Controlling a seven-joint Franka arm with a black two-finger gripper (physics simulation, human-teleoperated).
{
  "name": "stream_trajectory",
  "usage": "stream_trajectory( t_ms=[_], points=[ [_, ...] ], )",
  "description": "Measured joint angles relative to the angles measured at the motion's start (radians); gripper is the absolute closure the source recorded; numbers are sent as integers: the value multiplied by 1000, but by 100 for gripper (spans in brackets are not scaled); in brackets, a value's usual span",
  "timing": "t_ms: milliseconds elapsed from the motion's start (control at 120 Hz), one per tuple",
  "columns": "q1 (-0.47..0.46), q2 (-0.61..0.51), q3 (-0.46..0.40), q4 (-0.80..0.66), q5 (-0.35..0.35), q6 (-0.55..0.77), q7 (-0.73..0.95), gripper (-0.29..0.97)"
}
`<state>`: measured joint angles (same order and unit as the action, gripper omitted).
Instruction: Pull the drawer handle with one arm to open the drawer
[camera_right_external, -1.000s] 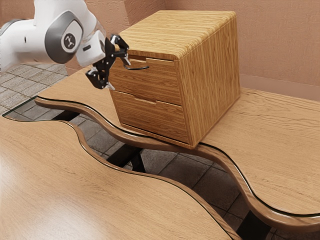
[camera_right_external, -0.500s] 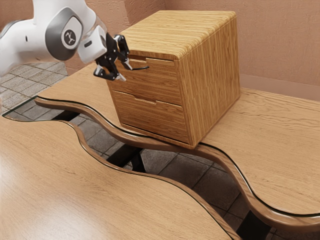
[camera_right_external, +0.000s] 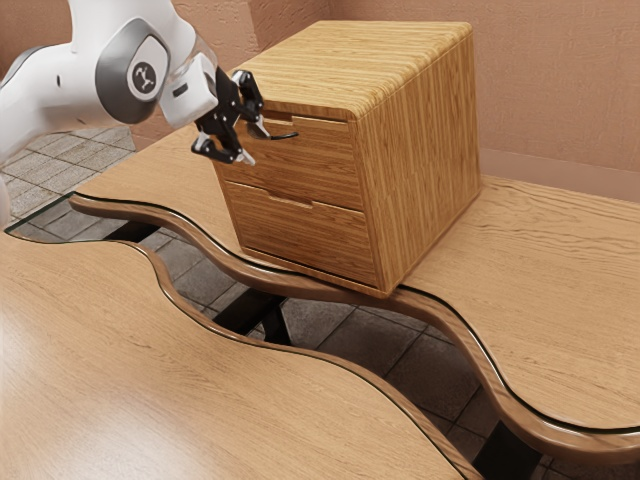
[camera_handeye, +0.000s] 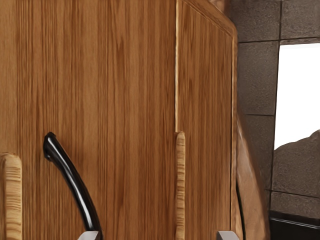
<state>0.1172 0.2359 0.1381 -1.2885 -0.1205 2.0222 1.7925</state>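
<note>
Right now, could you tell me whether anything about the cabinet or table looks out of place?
Nothing spilled or damaged. The cabinet stands upright, though its front lower corner sits very near the table's wavy edge. The black handle looks intact.

Arm (camera_right_external: 100, 70) cut by upper-left frame edge; base unseen. Gripper (camera_right_external: 250, 140) covers one end of drawer handle (camera_right_external: 282, 137), so finger-to-handle contact cannot be told. Wrist view: handle (camera_handeye: 70, 185) runs off the frame edge, its other end unseen.
</note>
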Motion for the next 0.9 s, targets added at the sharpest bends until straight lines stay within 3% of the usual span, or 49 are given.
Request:
stream_trajectory(
  t_ms=[67,225,750,900],
  points=[
    [1,10,0,3,0,8,1,30],
    [10,17,2,4,-2,25,1,39],
    [12,21,5,-24,-18,39,-1,38],
    [12,19,4,-26,-27,39,-2,47]
  ],
)
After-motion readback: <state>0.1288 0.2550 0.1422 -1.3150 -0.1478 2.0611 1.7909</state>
